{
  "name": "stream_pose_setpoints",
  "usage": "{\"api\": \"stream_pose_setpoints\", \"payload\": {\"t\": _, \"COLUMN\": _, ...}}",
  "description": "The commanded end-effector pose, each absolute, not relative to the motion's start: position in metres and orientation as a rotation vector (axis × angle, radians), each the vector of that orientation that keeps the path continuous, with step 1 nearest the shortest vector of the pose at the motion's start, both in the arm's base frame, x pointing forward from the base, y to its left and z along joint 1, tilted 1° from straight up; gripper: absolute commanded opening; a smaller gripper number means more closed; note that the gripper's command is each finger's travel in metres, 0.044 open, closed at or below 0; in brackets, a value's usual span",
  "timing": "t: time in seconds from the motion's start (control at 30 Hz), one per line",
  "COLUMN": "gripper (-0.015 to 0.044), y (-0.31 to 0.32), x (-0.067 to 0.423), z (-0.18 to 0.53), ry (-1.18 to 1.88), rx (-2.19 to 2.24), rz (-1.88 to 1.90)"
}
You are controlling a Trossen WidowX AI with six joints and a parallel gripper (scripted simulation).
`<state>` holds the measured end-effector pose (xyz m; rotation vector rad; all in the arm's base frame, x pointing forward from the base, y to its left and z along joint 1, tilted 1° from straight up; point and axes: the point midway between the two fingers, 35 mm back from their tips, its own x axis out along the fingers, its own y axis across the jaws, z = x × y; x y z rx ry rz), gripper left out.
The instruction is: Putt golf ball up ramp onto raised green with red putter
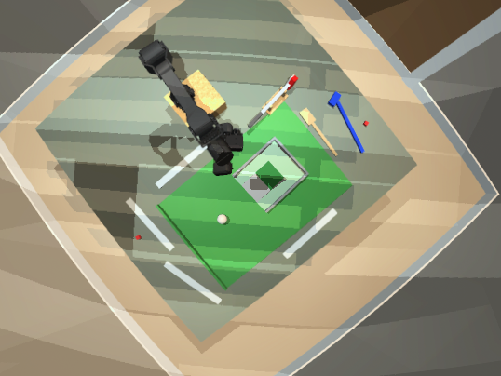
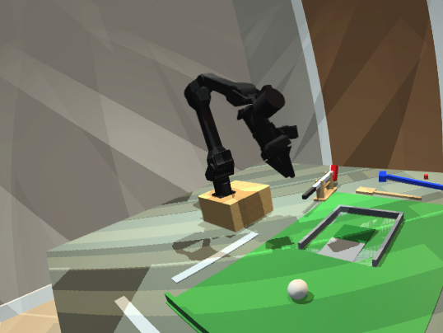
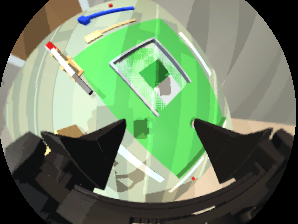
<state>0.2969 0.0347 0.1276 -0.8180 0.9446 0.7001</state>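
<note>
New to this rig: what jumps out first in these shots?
The black arm, rising from a wooden block, hangs its open, empty gripper above the near edge of the bright green mat. On the mat, a white golf ball sits short of the grey-walled raised green. Beyond it, the red putter rests on a small stand.
</note>
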Motion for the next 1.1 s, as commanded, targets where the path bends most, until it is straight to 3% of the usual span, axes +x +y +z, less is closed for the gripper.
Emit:
{"api": "stream_pose_setpoints", "payload": {"t": 0.0, "gripper": 0.044, "y": 0.101, "x": 0.281, "z": 0.097, "ry": 0.925, "rx": -0.946, "rz": 1.008}}
{"api": "stream_pose_setpoints", "payload": {"t": 0.3, "gripper": 0.044, "y": 0.197, "x": 0.213, "z": 0.047, "ry": 0.855, "rx": -1.172, "rz": 1.525}}
{"api": "stream_pose_setpoints", "payload": {"t": 1.07, "gripper": 0.044, "y": 0.199, "x": 0.216, "z": 0.005, "ry": 0.854, "rx": -1.175, "rz": 1.533}}
